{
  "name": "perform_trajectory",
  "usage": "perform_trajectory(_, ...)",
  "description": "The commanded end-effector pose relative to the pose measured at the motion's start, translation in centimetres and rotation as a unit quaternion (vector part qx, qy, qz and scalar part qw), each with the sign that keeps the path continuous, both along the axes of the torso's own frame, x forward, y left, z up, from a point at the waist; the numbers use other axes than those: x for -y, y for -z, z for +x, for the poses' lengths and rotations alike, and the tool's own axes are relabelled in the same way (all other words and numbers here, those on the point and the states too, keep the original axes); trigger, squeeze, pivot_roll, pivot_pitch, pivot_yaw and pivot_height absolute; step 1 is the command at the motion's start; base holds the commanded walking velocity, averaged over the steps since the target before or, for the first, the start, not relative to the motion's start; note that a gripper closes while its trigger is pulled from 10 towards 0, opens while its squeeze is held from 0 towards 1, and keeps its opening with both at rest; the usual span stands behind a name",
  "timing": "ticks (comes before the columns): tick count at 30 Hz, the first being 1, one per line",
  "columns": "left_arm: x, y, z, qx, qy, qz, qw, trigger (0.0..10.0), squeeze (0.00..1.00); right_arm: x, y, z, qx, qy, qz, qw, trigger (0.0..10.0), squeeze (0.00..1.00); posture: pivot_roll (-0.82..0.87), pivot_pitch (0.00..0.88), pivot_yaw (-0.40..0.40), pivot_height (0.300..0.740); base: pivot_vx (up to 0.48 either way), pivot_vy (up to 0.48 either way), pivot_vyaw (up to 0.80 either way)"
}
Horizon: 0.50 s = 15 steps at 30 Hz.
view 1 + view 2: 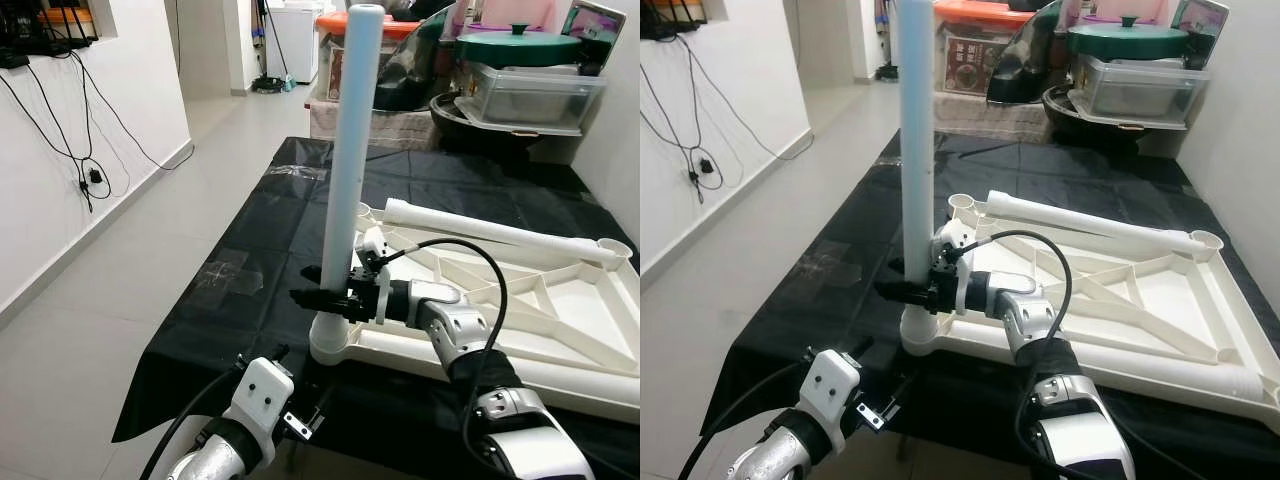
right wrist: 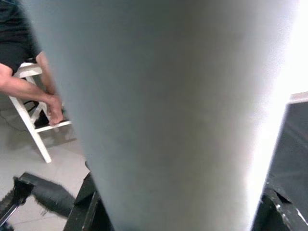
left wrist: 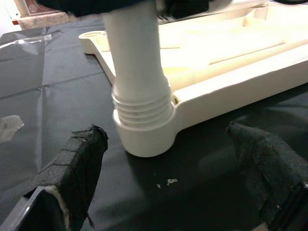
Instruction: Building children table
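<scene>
A white children's table top point(image 1: 560, 330) lies upside down on a black cloth point(image 1: 250, 250). One long white leg point(image 1: 352, 150) stands upright in its near left corner socket point(image 3: 144, 130). My right gripper point(image 1: 330, 298) is shut on this leg just above the socket, and the leg's side point(image 2: 173, 115) sits right against the right wrist camera. A second white leg point(image 1: 500, 232) lies across the far side of the table top. My left gripper point(image 3: 166, 137) is open, low at the cloth's front edge, pointing at the socket with one finger point(image 3: 77, 163) on each side of it, not touching.
Plastic bins, a green-lidded pot point(image 1: 517, 45) and an orange-lidded box point(image 1: 335, 30) crowd the far end. Cables point(image 1: 80, 160) hang on the white wall to the left, above bare tile floor point(image 1: 90, 300). A person's bare legs and a white chair point(image 2: 33, 130) are nearby.
</scene>
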<state>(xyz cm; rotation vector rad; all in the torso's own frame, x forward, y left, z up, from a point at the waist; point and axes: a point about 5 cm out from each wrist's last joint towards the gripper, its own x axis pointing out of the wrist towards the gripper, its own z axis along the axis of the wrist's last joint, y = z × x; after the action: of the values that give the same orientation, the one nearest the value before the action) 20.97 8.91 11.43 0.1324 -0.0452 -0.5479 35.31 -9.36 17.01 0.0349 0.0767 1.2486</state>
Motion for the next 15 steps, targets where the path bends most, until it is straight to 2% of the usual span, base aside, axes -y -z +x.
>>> perform_trajectory(1,0.0,0.2,-0.1,-0.003,-0.001,0.001,1.0,10.0,0.0,-0.7,-0.1,0.1,-0.006,0.004,0.015,1.0,0.0,0.0,0.18,0.0,-0.067,0.74,0.0,0.0,0.0)
perform_trajectory(2,0.0,0.2,-0.1,-0.004,-0.001,0.0,1.0,10.0,0.0,-0.5,-0.1,0.3,0.006,0.069,0.035,0.997,0.0,0.0,0.16,0.0,-0.062,0.74,0.0,0.0,0.0)
perform_trajectory(4,0.0,0.2,-0.1,-0.004,-0.001,0.0,1.0,10.0,0.0,-0.5,-0.1,0.3,0.006,0.069,0.035,0.997,0.0,0.0,0.16,0.0,-0.062,0.74,0.0,0.0,0.0)
perform_trajectory(6,0.0,0.2,-0.1,-0.005,0.0,-0.001,1.0,10.0,0.0,0.4,0.3,0.6,0.019,0.214,0.053,0.975,0.0,0.0,0.16,0.0,-0.058,0.74,0.0,0.0,0.0)
perform_trajectory(8,0.0,0.2,-0.1,-0.005,0.0,-0.001,1.0,10.0,0.0,0.4,0.3,0.6,0.019,0.214,0.053,0.975,0.0,0.0,0.16,0.0,-0.058,0.74,0.0,0.0,0.0)
perform_trajectory(9,0.0,0.2,-0.1,-0.005,0.001,-0.001,1.0,10.0,0.0,1.5,0.6,0.8,0.024,0.31,0.047,0.949,0.0,0.0,0.16,0.0,-0.055,0.74,0.0,0.0,0.0)
perform_trajectory(11,0.0,0.2,-0.1,-0.005,0.001,-0.001,1.0,10.0,0.0,1.5,0.6,0.8,0.024,0.31,0.047,0.949,0.0,0.0,0.16,0.0,-0.055,0.74,0.0,0.0,0.0)
perform_trajectory(12,-0.1,0.2,0.0,-0.006,0.002,-0.002,1.0,10.0,0.0,3.5,1.0,0.8,0.022,0.436,0.039,0.899,0.0,0.0,0.15,0.0,-0.048,0.74,0.0,0.0,0.0)
perform_trajectory(13,-0.1,0.2,0.0,-0.006,0.002,-0.002,1.0,10.0,0.0,3.5,1.0,0.8,0.022,0.436,0.039,0.899,0.0,0.0,0.15,0.0,-0.048,0.74,0.0,0.0,0.0)
perform_trajectory(14,-0.1,0.3,0.0,-0.007,0.003,-0.002,1.0,10.0,0.0,5.5,1.3,0.3,0.027,0.544,0.021,0.838,0.0,0.0,0.14,0.0,-0.046,0.74,0.0,0.0,0.0)
perform_trajectory(15,-0.1,0.3,0.0,-0.008,0.004,-0.002,1.0,10.0,0.0,6.9,1.4,-0.5,0.035,0.62,0.009,0.784,0.0,0.0,0.14,0.0,-0.045,0.74,0.0,0.0,0.0)
